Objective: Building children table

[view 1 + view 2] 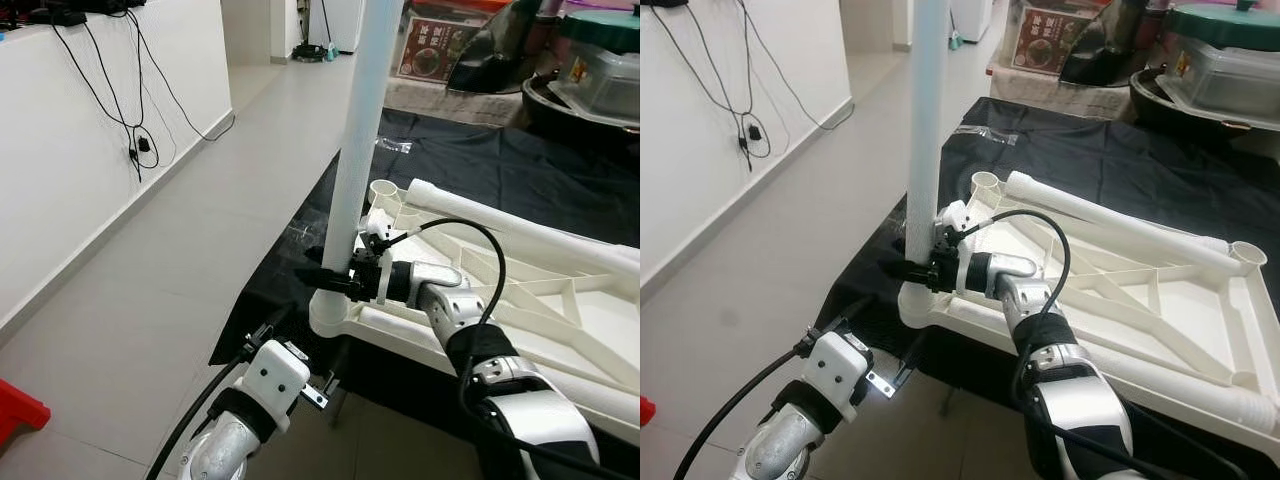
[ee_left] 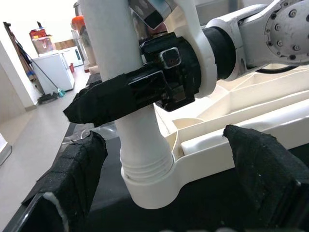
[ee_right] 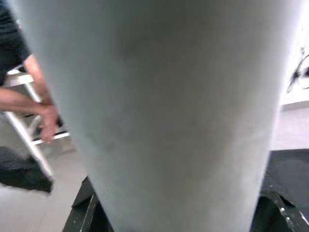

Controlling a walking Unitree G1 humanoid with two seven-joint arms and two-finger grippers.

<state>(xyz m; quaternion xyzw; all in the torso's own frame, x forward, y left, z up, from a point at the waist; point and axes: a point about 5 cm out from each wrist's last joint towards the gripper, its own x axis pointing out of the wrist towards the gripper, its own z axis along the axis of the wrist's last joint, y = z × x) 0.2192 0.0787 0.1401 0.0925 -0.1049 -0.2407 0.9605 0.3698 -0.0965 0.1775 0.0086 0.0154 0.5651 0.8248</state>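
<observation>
The white plastic children's table (image 1: 560, 300) lies upside down on a black cloth (image 1: 500, 160). One white leg (image 1: 365, 120) stands upright in the near-left corner socket (image 2: 149, 179). My right gripper (image 1: 335, 275) is shut on this leg just above the socket, and the leg looms close in the right wrist view (image 3: 159, 121). My left gripper (image 2: 169, 193) is low in front of that corner, open, with one fingertip (image 2: 72, 179) on either side of the socket and apart from it. A second white leg (image 1: 1110, 220) lies loose across the table's underside.
A white wall with hanging black cables (image 1: 120, 90) runs along the left, with bare tiled floor beside the cloth. A red object (image 1: 15, 410) sits at the near left. Boxes and containers (image 1: 590, 70) crowd the back right. A person's arm (image 3: 29, 104) rests by a white frame.
</observation>
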